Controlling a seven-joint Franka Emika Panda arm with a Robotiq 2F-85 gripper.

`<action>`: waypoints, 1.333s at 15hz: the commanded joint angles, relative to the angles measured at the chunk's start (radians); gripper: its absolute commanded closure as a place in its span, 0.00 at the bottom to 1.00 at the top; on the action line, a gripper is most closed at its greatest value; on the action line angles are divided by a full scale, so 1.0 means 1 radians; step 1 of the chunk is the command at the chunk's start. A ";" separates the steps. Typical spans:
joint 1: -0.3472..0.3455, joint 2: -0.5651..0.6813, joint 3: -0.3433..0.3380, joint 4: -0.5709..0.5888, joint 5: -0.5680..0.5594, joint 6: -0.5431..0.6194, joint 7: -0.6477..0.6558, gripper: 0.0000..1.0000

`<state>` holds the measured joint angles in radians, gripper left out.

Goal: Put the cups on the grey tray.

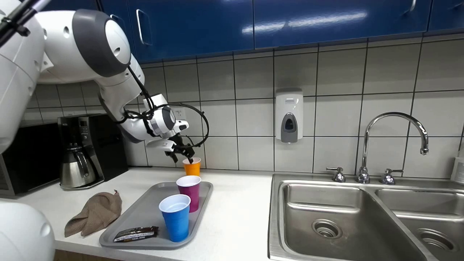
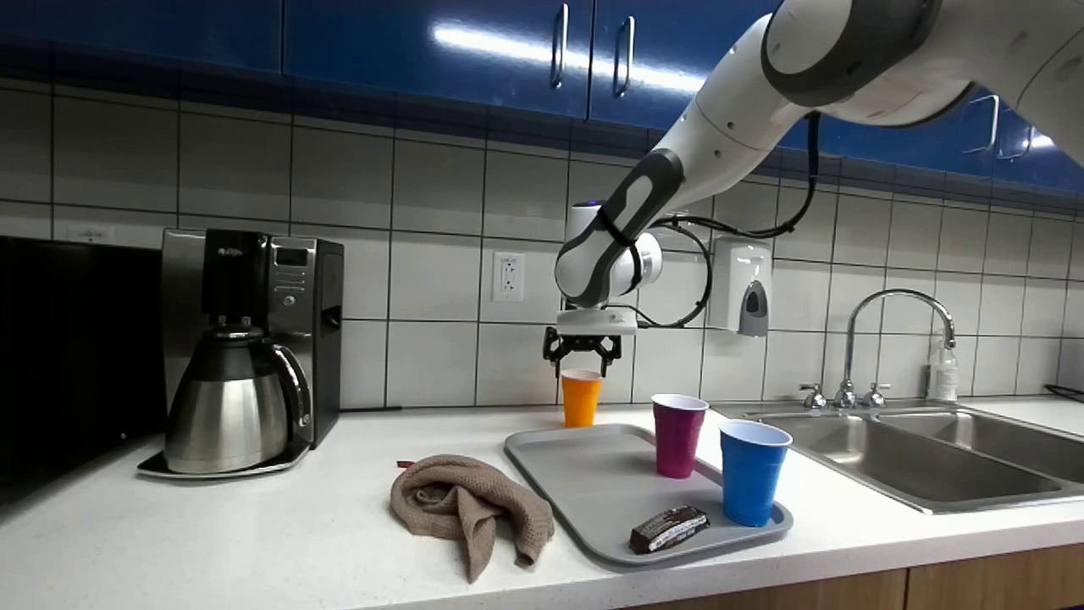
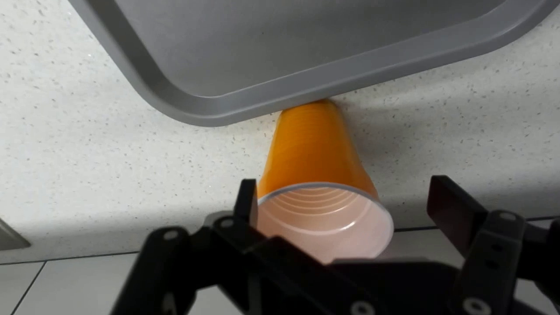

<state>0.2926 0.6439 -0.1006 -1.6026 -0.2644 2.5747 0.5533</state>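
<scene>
An orange cup [image 1: 192,168] [image 2: 581,402] [image 3: 311,144] stands upright on the counter at the tray's far edge, near the wall. The grey tray [image 1: 152,206] [image 2: 584,491] [image 3: 297,39] holds an upright purple cup [image 1: 190,195] [image 2: 677,439] and an upright blue cup [image 1: 175,219] [image 2: 752,474] in both exterior views. My gripper [image 1: 183,159] [image 2: 581,373] [image 3: 343,179] is open and points down at the orange cup. Its fingers are either side of the rim in the wrist view. The left finger there is close to the rim; whether they touch I cannot tell. The right finger is apart from it.
A wrapped snack bar [image 1: 136,234] [image 2: 669,529] lies on the tray's near end. A brown cloth [image 1: 98,214] [image 2: 470,508] lies beside the tray. A coffee maker [image 1: 78,159] [image 2: 233,398] and a sink [image 1: 326,210] [image 2: 915,457] flank this area. The tiled wall is close behind the orange cup.
</scene>
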 commanded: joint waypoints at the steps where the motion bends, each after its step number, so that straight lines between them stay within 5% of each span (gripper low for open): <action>1: 0.019 0.052 -0.023 0.090 0.021 -0.021 0.014 0.00; 20: 0.023 0.242 -0.041 0.345 0.061 -0.090 0.006 0.00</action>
<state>0.3002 0.8494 -0.1191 -1.3257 -0.2226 2.5316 0.5532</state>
